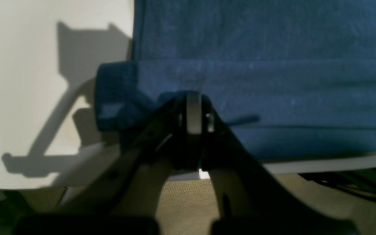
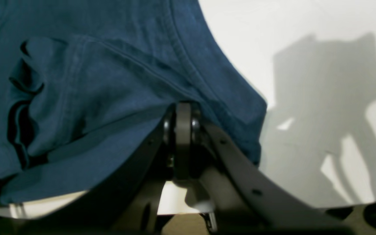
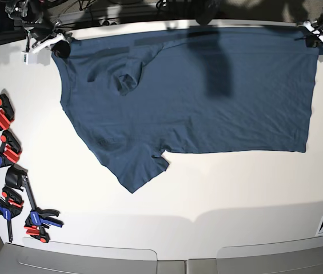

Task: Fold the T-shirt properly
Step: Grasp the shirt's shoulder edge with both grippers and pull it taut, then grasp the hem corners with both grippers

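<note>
Across a white table (image 3: 207, 200), the right gripper (image 3: 60, 47) at far left and the left gripper (image 3: 316, 35) at far right each clench a far corner of the outspread navy T-shirt (image 3: 207, 103), likely poised to let go of that edge.

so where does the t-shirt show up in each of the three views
Left wrist: the T-shirt fills the upper right, its edge pinched in the shut left end effector.
Right wrist: it fills the left and centre, with a fold held in the shut right end effector.
Base: it lies spread flat across the upper table, held at both far corners.
Shared landmark: the white table, bare beside the fabric in every view.
</note>
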### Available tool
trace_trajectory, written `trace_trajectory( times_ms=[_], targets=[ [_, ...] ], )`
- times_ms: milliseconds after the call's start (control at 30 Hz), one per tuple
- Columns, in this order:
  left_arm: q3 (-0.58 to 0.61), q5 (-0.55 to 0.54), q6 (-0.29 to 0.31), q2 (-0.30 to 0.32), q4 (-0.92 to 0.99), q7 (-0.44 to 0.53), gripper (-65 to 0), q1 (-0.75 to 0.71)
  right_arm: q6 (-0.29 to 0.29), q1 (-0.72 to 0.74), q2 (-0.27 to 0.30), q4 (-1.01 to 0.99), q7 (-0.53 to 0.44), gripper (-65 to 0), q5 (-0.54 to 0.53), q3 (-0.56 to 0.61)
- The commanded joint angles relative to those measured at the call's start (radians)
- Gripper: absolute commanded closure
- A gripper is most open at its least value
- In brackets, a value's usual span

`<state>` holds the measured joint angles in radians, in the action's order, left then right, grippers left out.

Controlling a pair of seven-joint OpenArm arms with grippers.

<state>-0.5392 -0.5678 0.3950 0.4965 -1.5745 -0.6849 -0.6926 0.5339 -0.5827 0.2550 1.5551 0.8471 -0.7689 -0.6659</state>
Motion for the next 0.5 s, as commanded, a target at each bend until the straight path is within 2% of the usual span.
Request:
trace_trajectory(
  times_ms=[0,233,367,467],
  targets=[
    [-0.016,0.016,-0.010,0.014,-0.026,-0.014,0.0,-0.014,-0.013,-0.011,0.014,0.022,0.011,0.0,0.008,-0.009],
    [-0.134,0.016,-0.010,0.014,-0.227,0.002,0.0,-0.014,-0.013,-0.010,0.014,0.208,0.000,0.0,0.006,-0.009],
    [-0.206,0.016,-0.010,0.014,-0.333,0.010,-15.0,-0.014,-0.013,0.008,0.014,0.357,-0.056,0.0,0.024,-0.009],
    [-0.230,0.016,-0.010,0.014,-0.364,0.024,-18.3,-0.014,-0.013,0.081,0.014,0.439,-0.082,0.0,0.113,-0.009]
  ],
)
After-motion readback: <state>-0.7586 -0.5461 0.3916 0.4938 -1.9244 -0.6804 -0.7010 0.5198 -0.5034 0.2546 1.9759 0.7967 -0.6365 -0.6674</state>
